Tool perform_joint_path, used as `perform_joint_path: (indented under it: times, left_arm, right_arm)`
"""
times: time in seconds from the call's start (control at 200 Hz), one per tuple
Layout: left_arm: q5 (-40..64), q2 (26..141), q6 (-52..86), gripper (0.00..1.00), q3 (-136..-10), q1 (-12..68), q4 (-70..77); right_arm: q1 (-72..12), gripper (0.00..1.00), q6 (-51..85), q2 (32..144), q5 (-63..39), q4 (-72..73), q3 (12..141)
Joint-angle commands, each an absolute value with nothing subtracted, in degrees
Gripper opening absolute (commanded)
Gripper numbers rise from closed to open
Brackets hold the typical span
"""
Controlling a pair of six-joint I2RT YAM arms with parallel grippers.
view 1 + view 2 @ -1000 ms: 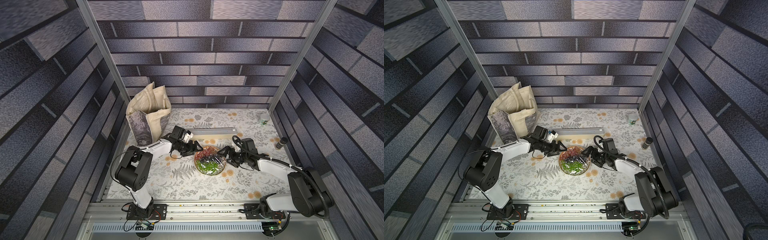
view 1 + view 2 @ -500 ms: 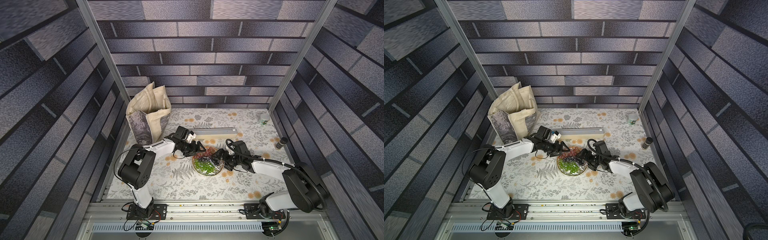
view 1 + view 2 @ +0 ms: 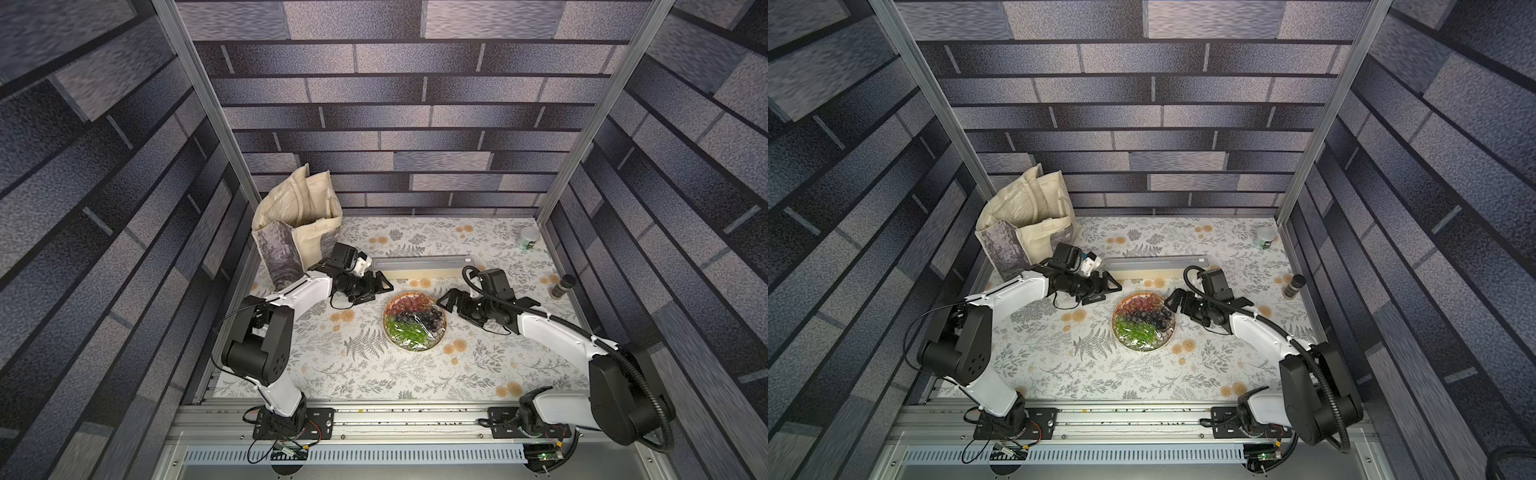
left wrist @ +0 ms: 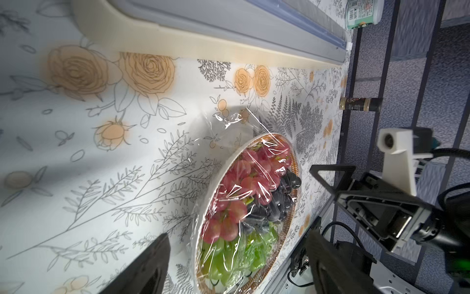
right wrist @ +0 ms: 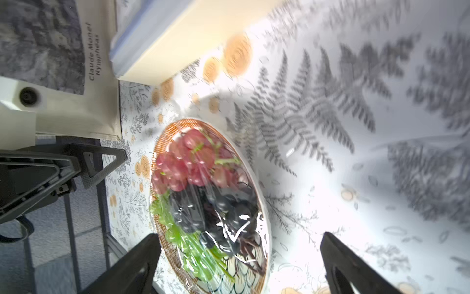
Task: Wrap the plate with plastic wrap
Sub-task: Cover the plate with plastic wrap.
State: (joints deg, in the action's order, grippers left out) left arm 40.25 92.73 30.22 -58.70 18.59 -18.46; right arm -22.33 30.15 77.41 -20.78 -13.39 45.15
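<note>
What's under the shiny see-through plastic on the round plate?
Under the thin clear plastic wrap lie red grapes, dark purple grapes and green grapes on the round gold-rimmed patterned plate. The fruit hides much of the plate's pattern beneath it.

A lab booth (dressed homelike): printed brick walls (image 3: 415,104), aluminium posts (image 3: 211,104), floral tabletop (image 3: 374,374).

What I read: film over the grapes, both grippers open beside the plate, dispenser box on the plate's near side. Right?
No: the dispenser box lies on the far side of the plate, toward the back wall, in both top views. The rest holds.
</note>
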Motion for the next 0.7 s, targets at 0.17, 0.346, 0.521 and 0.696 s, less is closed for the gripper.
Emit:
perform_joint_path:
  times: [0.17, 0.346, 0.521, 0.696]
  left_arm:
    - [40.24, 80.82, 35.65, 0.88, -45.89, 21.55, -18.33]
    - [40.95, 78.58, 41.08, 0.88, -39.83, 23.47, -12.59]
    - [40.76, 79.25, 44.79, 0.87, -36.89, 25.39, -7.75]
    - [41.18, 81.33, 46.72, 0.84, -36.21, 27.03, -3.73]
  right_arm:
    - [-24.56, 0.92, -3.08, 93.95, -32.0, -25.74, 67.3]
    - [-26.86, 0.88, -7.47, 105.01, -36.1, -28.41, 77.26]
    - [-29.14, 0.85, -8.34, 112.0, -39.76, -29.65, 82.87]
    - [-30.03, 0.84, -8.58, 116.54, -41.07, -30.57, 85.11]
